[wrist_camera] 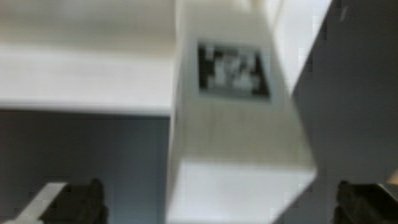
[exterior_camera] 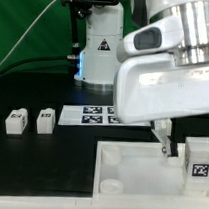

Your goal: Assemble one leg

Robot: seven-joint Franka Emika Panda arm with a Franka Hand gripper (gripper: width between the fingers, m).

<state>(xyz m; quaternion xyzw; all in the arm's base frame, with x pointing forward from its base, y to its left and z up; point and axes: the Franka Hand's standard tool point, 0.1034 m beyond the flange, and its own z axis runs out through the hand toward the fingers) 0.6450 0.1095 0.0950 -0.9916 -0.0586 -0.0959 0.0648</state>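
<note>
Leg [exterior_camera: 197, 158] stands upright, tag showing, at the end of the white panel [exterior_camera: 129, 166] on the exterior view's right. Gripper [wrist_camera: 210, 203] straddles the leg, fingers [wrist_camera: 71, 200] spread wide, one clearly not touching. Wrist view is blurred.

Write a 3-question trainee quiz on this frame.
1. How many legs stand at the exterior view's left, beside the marker board?
2. True or false: the gripper is shut with nothing between its fingers.
3. In the wrist view, what sits between the fingers? A) a tagged leg B) the marker board C) nothing

Key: 1) two; 2) false; 3) A
</note>
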